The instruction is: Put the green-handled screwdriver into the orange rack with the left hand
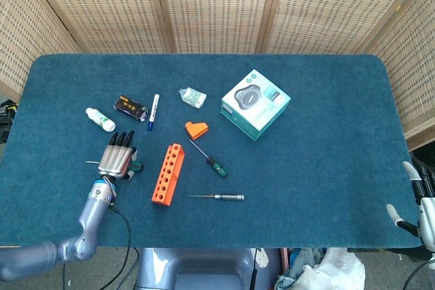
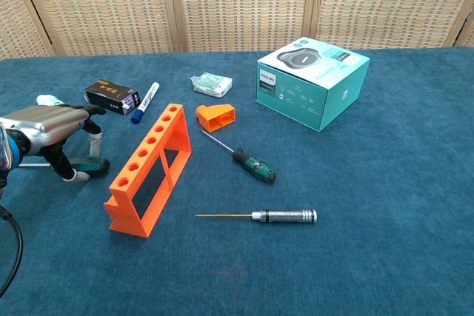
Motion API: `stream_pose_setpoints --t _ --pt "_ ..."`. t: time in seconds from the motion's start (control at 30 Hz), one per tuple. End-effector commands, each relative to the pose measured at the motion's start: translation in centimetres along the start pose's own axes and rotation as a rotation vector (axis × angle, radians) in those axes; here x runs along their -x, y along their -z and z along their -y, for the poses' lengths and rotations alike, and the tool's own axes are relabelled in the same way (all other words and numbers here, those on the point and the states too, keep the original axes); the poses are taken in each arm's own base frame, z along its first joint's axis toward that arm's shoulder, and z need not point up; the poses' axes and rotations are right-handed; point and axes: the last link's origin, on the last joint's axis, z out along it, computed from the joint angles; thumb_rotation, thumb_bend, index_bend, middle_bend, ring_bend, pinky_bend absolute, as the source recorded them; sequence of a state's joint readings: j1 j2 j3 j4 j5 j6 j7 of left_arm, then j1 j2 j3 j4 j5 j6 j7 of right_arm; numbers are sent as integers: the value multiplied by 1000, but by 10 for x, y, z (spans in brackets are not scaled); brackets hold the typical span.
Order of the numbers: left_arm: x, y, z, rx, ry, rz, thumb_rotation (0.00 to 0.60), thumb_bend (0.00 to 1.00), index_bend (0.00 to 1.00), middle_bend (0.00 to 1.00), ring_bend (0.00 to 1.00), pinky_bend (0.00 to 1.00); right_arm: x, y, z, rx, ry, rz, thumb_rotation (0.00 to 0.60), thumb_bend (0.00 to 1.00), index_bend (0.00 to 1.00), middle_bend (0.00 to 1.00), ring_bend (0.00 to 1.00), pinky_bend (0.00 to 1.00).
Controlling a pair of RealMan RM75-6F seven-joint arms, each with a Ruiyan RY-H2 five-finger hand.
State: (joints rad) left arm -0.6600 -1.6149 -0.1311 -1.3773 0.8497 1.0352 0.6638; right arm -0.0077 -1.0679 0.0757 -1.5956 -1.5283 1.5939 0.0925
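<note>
A dark green-handled screwdriver (image 2: 97,166) lies on the blue cloth left of the orange rack (image 2: 144,172), its thin shaft pointing left. My left hand (image 2: 46,126) sits over it, thumb in front of the handle and fingers behind, pinching it where it lies. From the head view, the left hand (image 1: 116,157) hides most of the handle (image 1: 138,166), beside the rack (image 1: 168,174). A second green-and-black screwdriver (image 2: 254,166) lies right of the rack. My right hand (image 1: 419,203) hangs off the table's near right corner, fingers apart and holding nothing.
A silver-handled screwdriver (image 2: 285,217) lies right of the rack. Behind it are a small orange block (image 2: 216,116), a teal box (image 2: 313,81), a white packet (image 2: 212,83), a marker (image 2: 146,101), a black box (image 2: 111,96) and a white bottle (image 1: 100,119).
</note>
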Motion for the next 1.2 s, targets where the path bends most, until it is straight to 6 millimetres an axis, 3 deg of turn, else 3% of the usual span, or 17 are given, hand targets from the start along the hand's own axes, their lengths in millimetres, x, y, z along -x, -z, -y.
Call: stream_pose_setpoints --t 0.03,0.23,0.27,0.5,0.87,0.97,1.2 --pt "-7 1 1 2 15 -22 600 306 586 5 0 0 0 0 0 -1 0 0 600 258 0 0 0 0" --pt "-34 9 2 16 82 -100 600 307 593 9 0 0 0 0 1 -2 2 1 600 258 0 0 0 0" --pt "-52 14 0 24 150 -156 600 310 594 12 0 0 1 1 1 -4 3 2 600 258 0 0 0 0" --pt "-79 33 7 25 354 -249 600 320 597 30 0 0 1 1 1 -4 1 1 600 258 0 0 0 0" --pt "-105 55 16 45 659 -270 600 320 605 43 0 0 4 0 2 -6 8 13 600 258 0 0 0 0" --pt "-118 67 13 91 823 -242 600 320 609 45 0 0 4 0 3 -8 11 14 600 258 0 0 0 0" --pt "-132 77 3 166 924 -221 600 320 615 50 0 0 4 0 3 -5 11 14 600 258 0 0 0 0"
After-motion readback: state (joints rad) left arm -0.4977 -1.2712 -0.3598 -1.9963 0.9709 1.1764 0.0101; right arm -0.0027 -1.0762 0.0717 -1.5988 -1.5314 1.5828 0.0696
